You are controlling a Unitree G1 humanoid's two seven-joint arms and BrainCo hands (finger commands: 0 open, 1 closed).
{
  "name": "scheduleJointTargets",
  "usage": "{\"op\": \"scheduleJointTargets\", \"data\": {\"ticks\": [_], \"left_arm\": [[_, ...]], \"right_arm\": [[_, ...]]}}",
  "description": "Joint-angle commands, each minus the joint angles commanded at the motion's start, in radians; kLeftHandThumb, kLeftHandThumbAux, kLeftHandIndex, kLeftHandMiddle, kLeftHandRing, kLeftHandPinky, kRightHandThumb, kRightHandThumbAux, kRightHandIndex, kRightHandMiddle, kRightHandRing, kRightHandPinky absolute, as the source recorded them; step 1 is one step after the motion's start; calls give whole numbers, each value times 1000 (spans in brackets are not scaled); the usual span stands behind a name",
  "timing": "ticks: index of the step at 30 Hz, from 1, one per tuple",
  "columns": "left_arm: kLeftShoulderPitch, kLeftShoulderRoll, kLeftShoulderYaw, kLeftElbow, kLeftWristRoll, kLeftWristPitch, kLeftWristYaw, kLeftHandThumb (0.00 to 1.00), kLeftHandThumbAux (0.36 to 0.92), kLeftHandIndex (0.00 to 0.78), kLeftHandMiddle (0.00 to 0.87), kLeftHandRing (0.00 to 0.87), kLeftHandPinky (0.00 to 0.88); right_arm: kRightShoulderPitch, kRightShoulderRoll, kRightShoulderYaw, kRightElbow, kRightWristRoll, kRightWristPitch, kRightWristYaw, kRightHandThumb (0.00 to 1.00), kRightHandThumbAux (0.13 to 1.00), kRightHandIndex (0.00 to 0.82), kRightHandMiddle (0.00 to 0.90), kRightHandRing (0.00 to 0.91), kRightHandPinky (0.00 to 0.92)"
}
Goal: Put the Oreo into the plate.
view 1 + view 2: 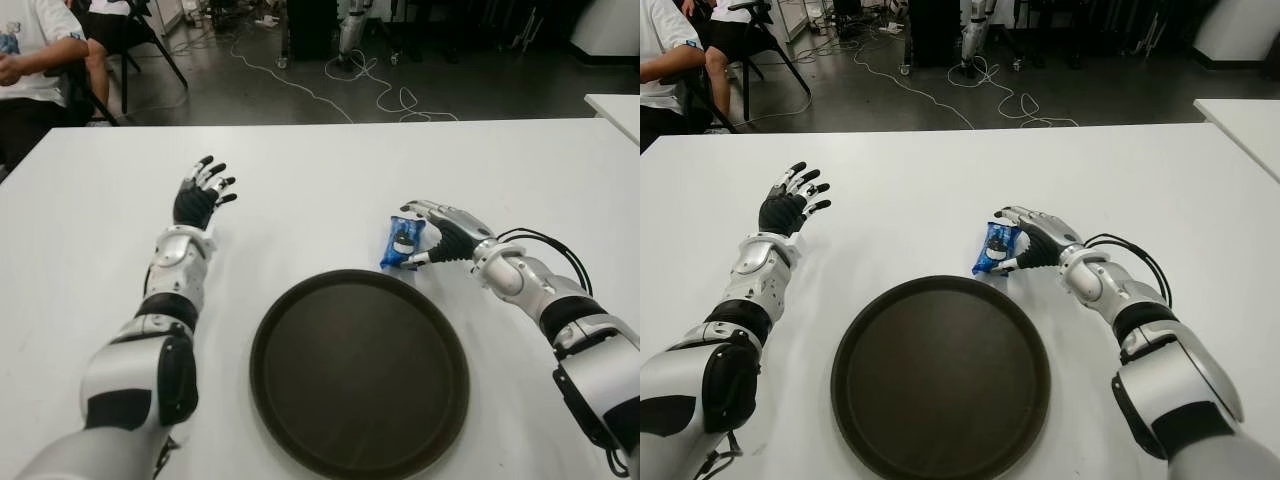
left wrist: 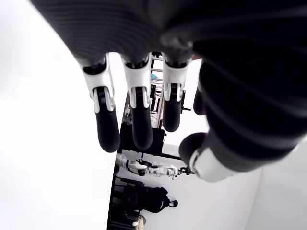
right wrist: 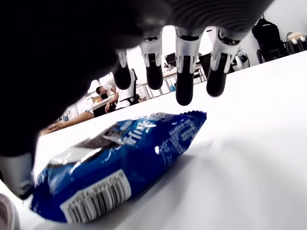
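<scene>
White tabletop (image 1: pixel 330 190) fills the workspace; beyond its far edge lie a dark floor with loose cables (image 1: pixel 350 85) and a seated person (image 1: pixel 35 60) at the far left corner.

1. Task object. Blue foil Oreo packet (image 1: pixel 402 243) lies flat on the table, directly under the fingers of the right hand (image 1: pixel 445 238). The right wrist view shows it (image 3: pixel 120 158) on the surface with its barcode end toward the thumb side.

2. Right hand. It is arched over the packet with the thumb low at the packet's near end and the 4 fingers (image 3: pixel 184 86) extended above its far side. The fingertips stand clear of the foil, so the hand is released, not yet grasping. This posture brackets the packet from both ends, so closing the fingers should pinch it along its length.

3. Target. Round dark brown plastic plate (image 1: pixel 360 370) sits just beside the right hand, toward the robot's body and its left. The packet's near end is almost at the plate rim, so the carry looks short.

4. Left hand (image 1: pixel 200 195). It shows well to the left of the plate, fingers spread and holding nothing; its wrist view (image 2: pixel 139 120) confirms straight, relaxed fingers. It seems held clear of the transfer path.

5. Risk. Slippery foil may slide out of a shallow pinch.
</scene>
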Motion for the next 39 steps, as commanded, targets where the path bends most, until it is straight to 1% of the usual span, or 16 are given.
{"op": "scheduleJointTargets", "data": {"ticks": [5, 11, 17, 24, 35, 39], "left_arm": [[-1, 0, 2, 1, -2, 2, 2, 157, 764, 125, 184, 245, 339], [0, -3, 3, 0, -2, -2, 2, 162, 765, 129, 187, 243, 334], [-1, -3, 3, 0, -1, 1, 4, 164, 754, 131, 188, 242, 337], [-1, -5, 2, 0, -1, 1, 8, 174, 758, 125, 186, 244, 340], [1, -6, 2, -2, -1, -2, 1, 157, 757, 126, 182, 240, 333], [0, -5, 0, -2, 0, 0, -4, 166, 753, 129, 191, 245, 339]], "right_arm": [[3, 4, 4, 1, -4, -2, 5, 0, 503, 113, 114, 137, 155], [11, 15, 13, 1, -11, -1, 8, 0, 528, 110, 106, 130, 150], [15, 18, 21, -2, -16, -3, 1, 0, 558, 117, 108, 124, 140], [17, 20, 32, -4, -19, -3, -6, 0, 583, 118, 99, 110, 110], [22, 19, 51, -9, -25, -7, -19, 0, 583, 107, 81, 95, 90], [23, 20, 55, -10, -26, -2, -18, 0, 563, 100, 77, 93, 88]]}}
